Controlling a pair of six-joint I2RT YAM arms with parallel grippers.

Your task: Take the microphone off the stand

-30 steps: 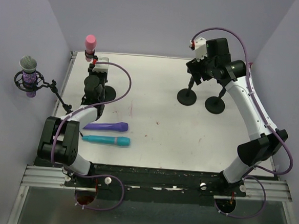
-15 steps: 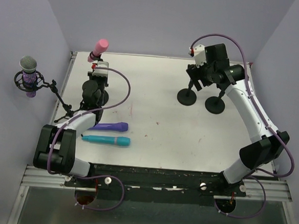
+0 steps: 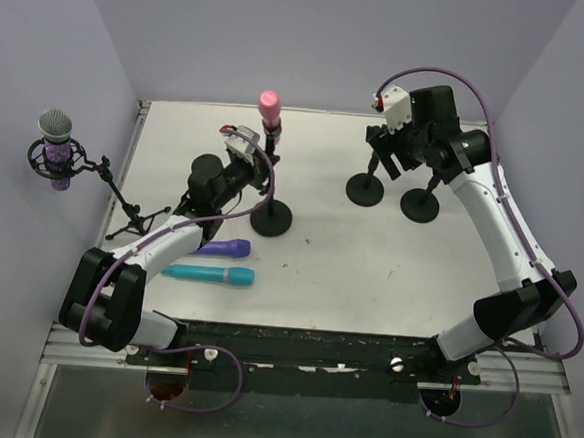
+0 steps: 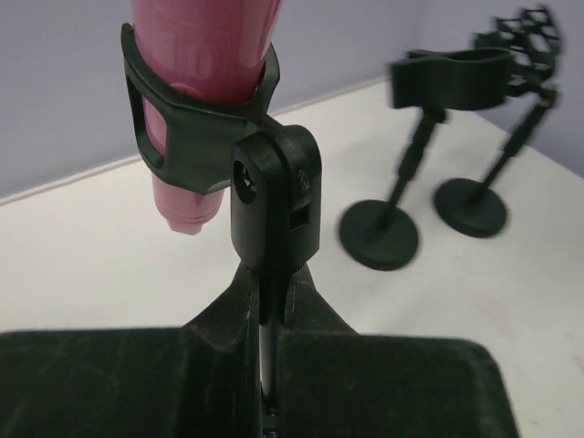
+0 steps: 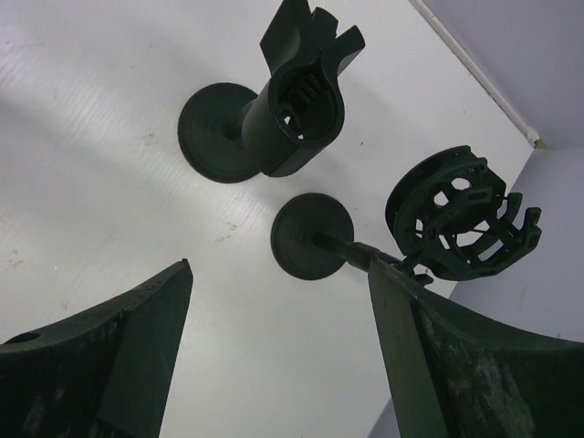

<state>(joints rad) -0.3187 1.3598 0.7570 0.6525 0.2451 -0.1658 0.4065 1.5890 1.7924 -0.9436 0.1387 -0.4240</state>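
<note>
A pink microphone (image 3: 269, 104) (image 4: 205, 55) sits upright in the black clip of a round-based stand (image 3: 271, 218) (image 4: 274, 196) near the table's middle, towards the back. My left gripper (image 3: 264, 157) (image 4: 266, 319) is shut on the stand's thin pole just below the clip joint; the microphone's tail hangs above and left of the fingers. Over at the back right, my right gripper (image 3: 385, 147) (image 5: 279, 266) hangs open and holds nothing, above two empty stands.
Two empty black stands stand at the back right: one with a clip (image 3: 364, 189) (image 5: 292, 100), one with a shock mount (image 3: 420, 205) (image 5: 461, 214). A grey-headed microphone (image 3: 54, 147) on a tripod is at the left wall. Purple (image 3: 210, 246) and teal (image 3: 208, 273) microphones lie front left.
My left gripper shut on the stand's pole and carried the stand with the pink microphone from the back left corner rightwards towards the middle. The right arm barely shifted.
</note>
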